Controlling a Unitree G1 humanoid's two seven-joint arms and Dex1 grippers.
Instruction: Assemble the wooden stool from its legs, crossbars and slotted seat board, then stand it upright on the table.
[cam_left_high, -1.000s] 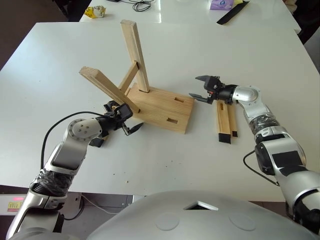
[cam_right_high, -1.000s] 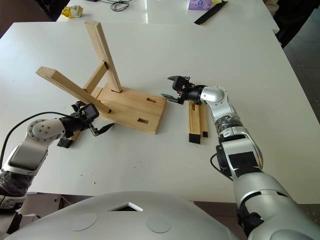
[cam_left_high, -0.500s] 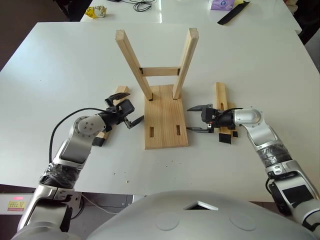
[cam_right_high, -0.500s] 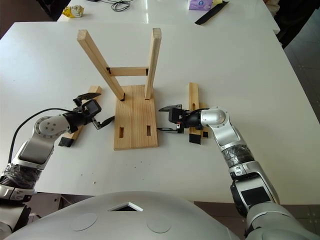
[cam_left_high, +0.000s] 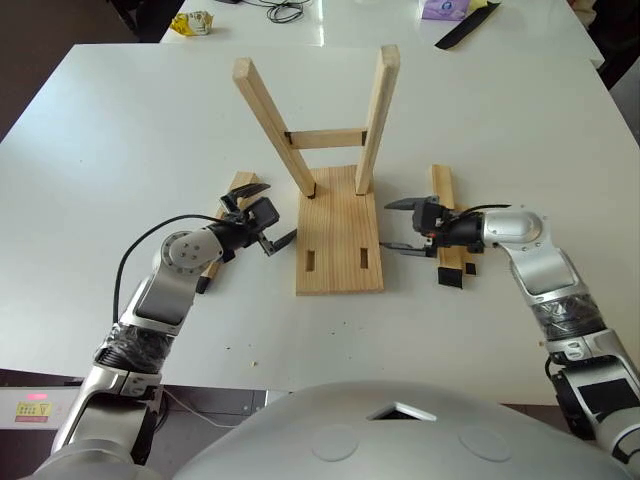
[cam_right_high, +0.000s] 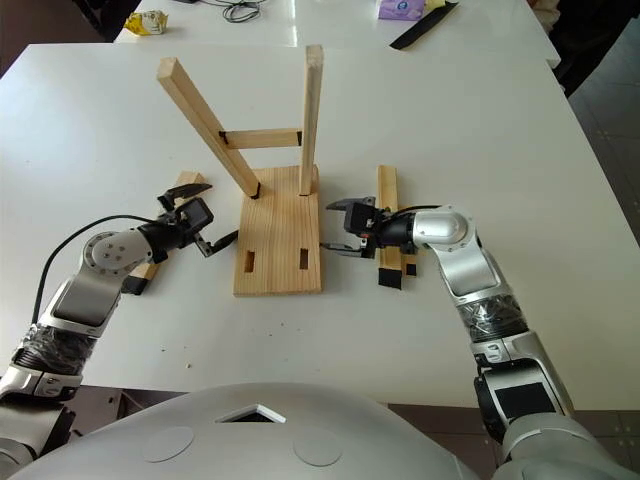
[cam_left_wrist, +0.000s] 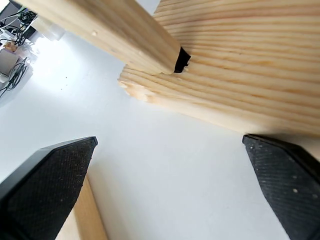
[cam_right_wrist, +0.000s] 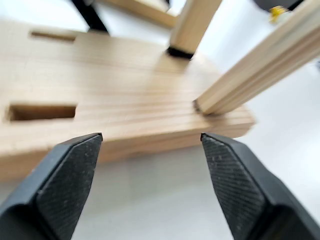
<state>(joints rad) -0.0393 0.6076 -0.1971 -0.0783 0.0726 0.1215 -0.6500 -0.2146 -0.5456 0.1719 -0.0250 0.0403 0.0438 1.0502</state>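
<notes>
White table (cam_left_high: 120, 130) bears a pale wooden slotted seat board (cam_left_high: 338, 272) between gaping left gripper (cam_left_high: 267, 214) and right gripper (cam_left_high: 388, 225); right wrist view catches an empty slot (cam_right_wrist: 42, 111).

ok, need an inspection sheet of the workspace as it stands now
Surface: white table, parts laid in the middle.
Job's things: pale wooden slotted seat board lies flat; two wooden legs joined by a wooden crossbar stand in its far slots, the near two slots empty; loose wooden pieces with black ends lie flat on each side.
Clutter: yellow crumpled wrapper, purple packet, black strip, all at the far edge.
Grippers: left gripper and right gripper flank the board, jaws open, holding nothing.
Cables: black cable loop at the far edge.
Surroundings: dark floor.
</notes>
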